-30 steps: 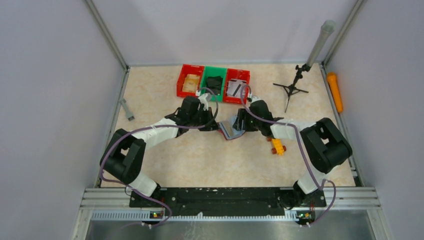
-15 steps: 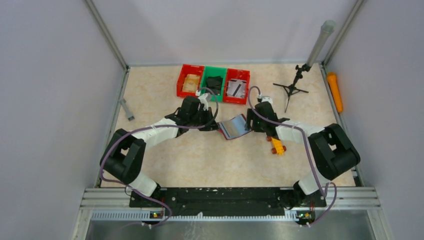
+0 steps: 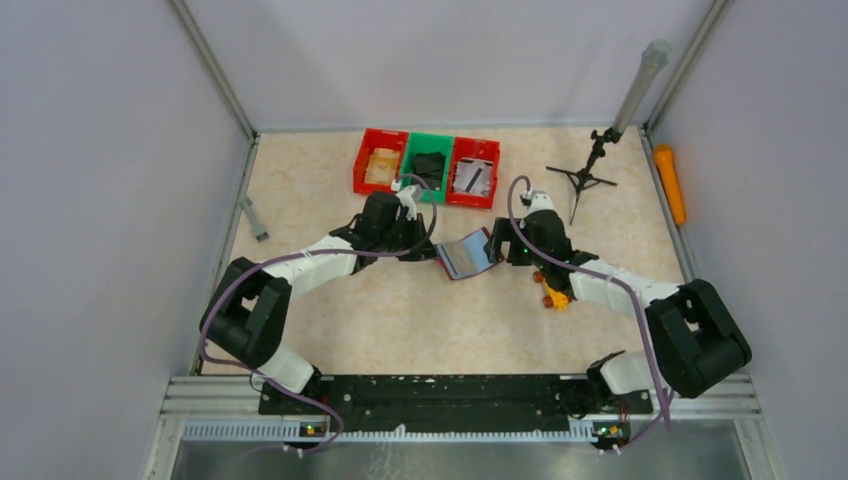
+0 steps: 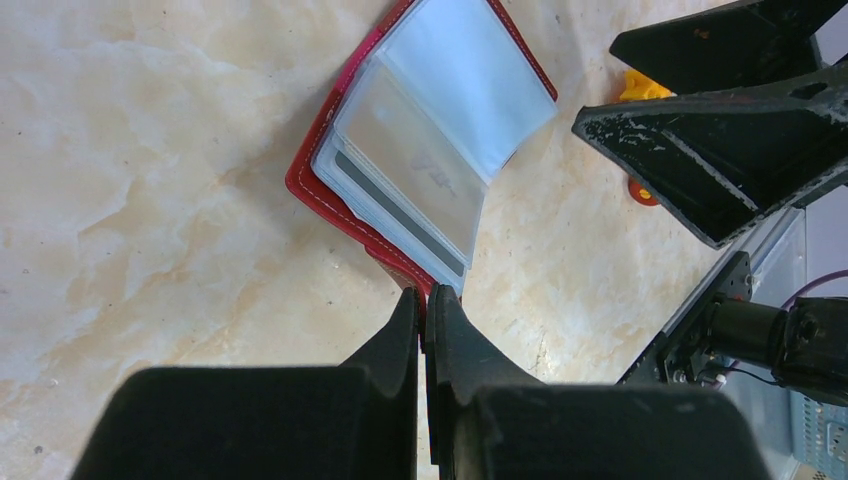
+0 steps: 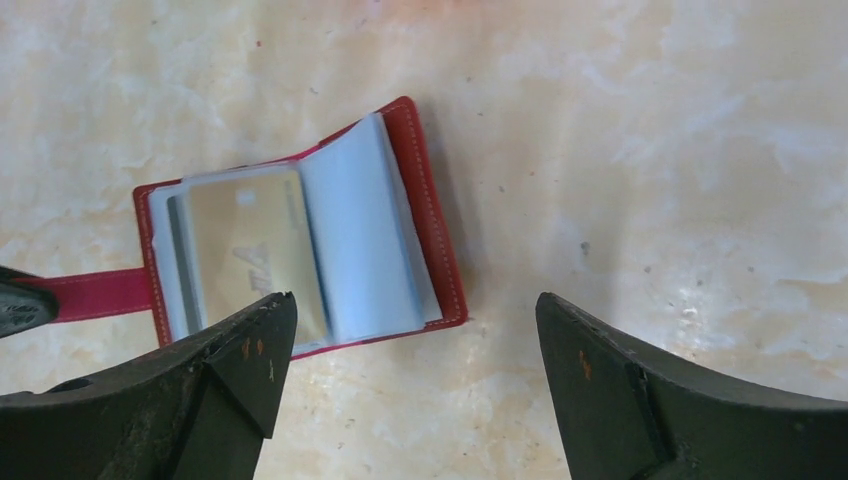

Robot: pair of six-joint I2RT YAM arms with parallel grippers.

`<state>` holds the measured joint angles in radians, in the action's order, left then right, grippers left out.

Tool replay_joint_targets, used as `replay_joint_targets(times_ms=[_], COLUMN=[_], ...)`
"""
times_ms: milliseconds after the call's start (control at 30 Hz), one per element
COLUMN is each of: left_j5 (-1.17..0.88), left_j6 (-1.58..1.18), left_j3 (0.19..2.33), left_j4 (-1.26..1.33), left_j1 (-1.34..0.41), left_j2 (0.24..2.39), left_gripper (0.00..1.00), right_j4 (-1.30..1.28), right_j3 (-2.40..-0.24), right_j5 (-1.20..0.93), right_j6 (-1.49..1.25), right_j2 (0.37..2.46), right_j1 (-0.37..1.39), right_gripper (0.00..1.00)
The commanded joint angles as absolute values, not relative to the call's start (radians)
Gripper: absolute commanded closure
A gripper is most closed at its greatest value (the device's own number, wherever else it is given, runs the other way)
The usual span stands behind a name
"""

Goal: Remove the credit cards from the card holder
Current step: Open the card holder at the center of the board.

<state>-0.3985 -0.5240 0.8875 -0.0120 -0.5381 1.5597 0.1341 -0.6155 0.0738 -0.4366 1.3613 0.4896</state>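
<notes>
The card holder (image 3: 468,255) is held open over the table, red cover down, shiny silvery-blue sleeves up. A silvery card with a dark stripe (image 4: 400,175) shows through the top sleeve, also in the right wrist view (image 5: 245,250). My left gripper (image 4: 422,300) is shut on the holder's red strap (image 5: 100,295) at its left edge. My right gripper (image 5: 410,320) is open and empty, hovering just above and to the right of the holder (image 5: 420,230), apart from it.
Two red bins and a green bin (image 3: 427,165) stand in a row behind the holder. A small tripod stand (image 3: 585,178) is at the back right, an orange cylinder (image 3: 670,185) at the right wall. A yellow-orange toy (image 3: 555,293) lies under my right arm.
My right gripper has drawn back to the right off the card holder and opened. The holder now is held open flat. My left gripper has stayed put.
</notes>
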Motion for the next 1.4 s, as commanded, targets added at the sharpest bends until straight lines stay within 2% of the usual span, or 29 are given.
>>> replay_joint_targets(times_ms=[0,167,233,367,600,767,1067,1167,1367], left_j5=[-0.39,-0.379,-0.374,-0.351,-0.346,-0.365,-0.294,-0.256,-0.267], left_j6=[-0.508,-0.503,-0.501,-0.496,-0.499,-0.499,-0.508,-0.521,-0.548], left_j3=[0.928,0.928,0.928,0.944,1.039,1.092,1.043,0.978,0.895], left_j4=[0.005,-0.024,-0.029,-0.058,-0.171,-0.229,-0.199,-0.134,-0.041], left_j1=[-0.537,-0.536,-0.536,-0.535,-0.527,-0.527,-0.528,-0.521,-0.499], left_j2=[1.542,1.538,1.54,1.56,1.688,1.771,1.699,1.607,1.548], left_gripper=[0.99,0.99,0.99,0.99,0.99,0.99,0.96,0.88,0.51], right_j4=[0.209,0.123,0.076,0.075,0.167,0.201,0.215,0.252,0.346], right_j3=[-0.635,-0.701,-0.737,-0.756,-0.715,-0.717,-0.709,-0.678,-0.599], right_j5=[-0.055,-0.047,-0.028,-0.072,-0.228,-0.301,-0.293,-0.277,-0.267], right_j6=[-0.42,-0.432,-0.434,-0.439,-0.458,-0.464,-0.484,-0.497,-0.529], right_j2=[1.412,1.517,1.561,1.603,1.581,1.606,1.605,1.564,1.46], right_j1=[0.483,0.483,0.483,0.483,0.483,0.483,0.482,0.476,0.451], right_gripper=[0.08,0.09,0.14,0.29,0.42,0.61,0.89,0.96,1.0])
